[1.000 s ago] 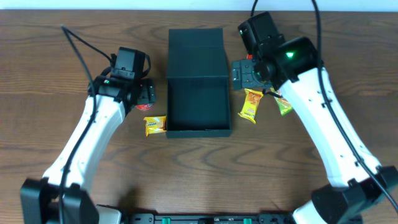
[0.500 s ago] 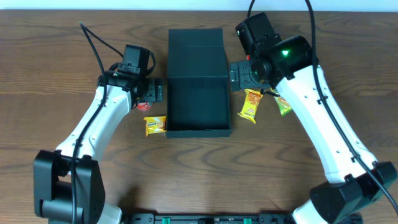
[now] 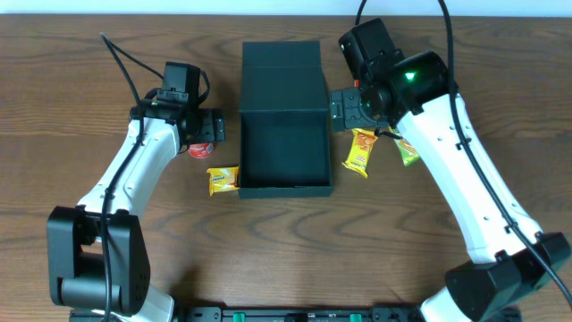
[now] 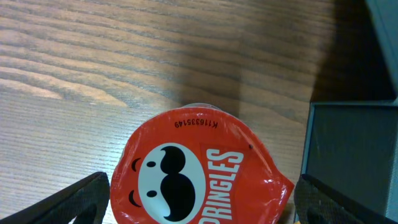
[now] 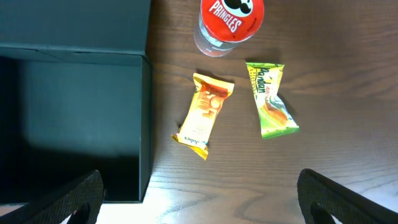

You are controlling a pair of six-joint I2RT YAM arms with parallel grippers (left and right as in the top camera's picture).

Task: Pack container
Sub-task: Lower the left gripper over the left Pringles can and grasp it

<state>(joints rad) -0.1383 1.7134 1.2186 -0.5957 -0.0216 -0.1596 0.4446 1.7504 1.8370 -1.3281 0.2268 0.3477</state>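
Left arm backs off from the box.
The left gripper (image 3: 206, 128) has drawn left, away from the container (image 3: 281, 76) wall it neared half a second ago, over the red can (image 3: 197, 150). The right gripper (image 3: 344, 107) edged slightly left.

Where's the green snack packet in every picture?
Overhead: the green packet lies right of the middle, beyond the orange packet.
Left wrist: not in it.
Right wrist: upper right of middle.
Shared landmark: the dark box, at right, at left.
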